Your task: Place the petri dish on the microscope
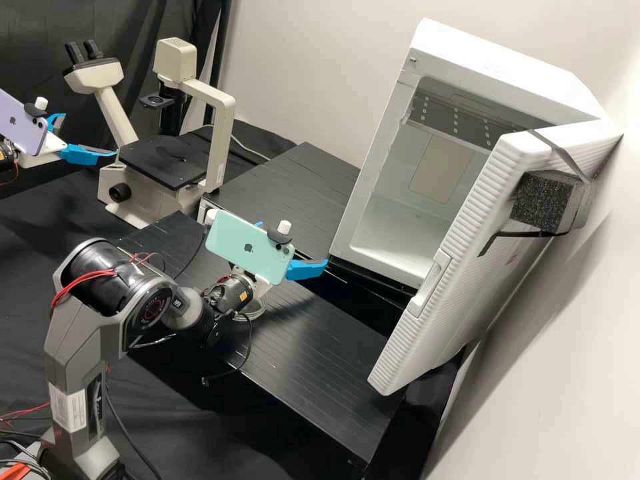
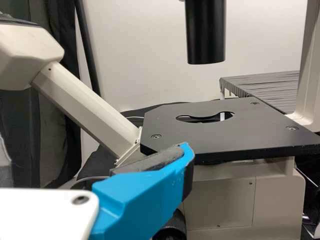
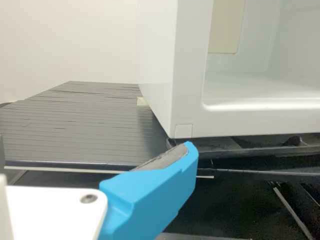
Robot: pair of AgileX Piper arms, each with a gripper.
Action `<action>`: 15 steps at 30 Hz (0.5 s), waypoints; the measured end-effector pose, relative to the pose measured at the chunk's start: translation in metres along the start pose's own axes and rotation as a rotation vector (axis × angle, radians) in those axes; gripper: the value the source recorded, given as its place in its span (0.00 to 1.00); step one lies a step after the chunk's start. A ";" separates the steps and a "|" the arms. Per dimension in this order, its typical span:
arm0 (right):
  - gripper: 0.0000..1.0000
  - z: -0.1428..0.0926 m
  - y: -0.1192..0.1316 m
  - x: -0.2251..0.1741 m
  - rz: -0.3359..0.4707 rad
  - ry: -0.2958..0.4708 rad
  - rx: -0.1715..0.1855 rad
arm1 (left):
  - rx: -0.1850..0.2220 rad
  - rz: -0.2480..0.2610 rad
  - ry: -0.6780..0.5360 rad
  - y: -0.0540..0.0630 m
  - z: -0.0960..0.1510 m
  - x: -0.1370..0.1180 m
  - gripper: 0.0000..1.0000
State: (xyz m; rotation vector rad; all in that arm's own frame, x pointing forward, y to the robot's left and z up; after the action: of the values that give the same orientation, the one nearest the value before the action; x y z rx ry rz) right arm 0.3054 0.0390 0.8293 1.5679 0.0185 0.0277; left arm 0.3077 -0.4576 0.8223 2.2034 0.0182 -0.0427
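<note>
Okay, left jaws near microscope.

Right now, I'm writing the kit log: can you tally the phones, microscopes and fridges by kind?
Phones: 2
Microscope: 1
Fridge: 1
Total: 4

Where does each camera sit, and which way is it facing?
High view: off the arms, looking forward and down on the bench, microscope and open fridge; the left pincer and right pincer show.
Left wrist view: on the left wrist, facing the microscope's stage; a blue left finger shows.
Right wrist view: on the right wrist, facing the fridge's lower corner; a blue right finger shows.
Shared: high and left wrist, the microscope; high and right wrist, the fridge.
</note>
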 end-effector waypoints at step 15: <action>1.00 0.006 0.000 -0.025 0.017 0.018 -0.005 | 0.000 0.000 0.000 0.000 0.000 0.000 1.00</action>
State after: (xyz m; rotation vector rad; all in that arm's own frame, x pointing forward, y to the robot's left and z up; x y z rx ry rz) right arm 0.2805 0.0325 0.8287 1.5632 0.0190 0.0548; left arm 0.3077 -0.4576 0.8223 2.2034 0.0182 -0.0427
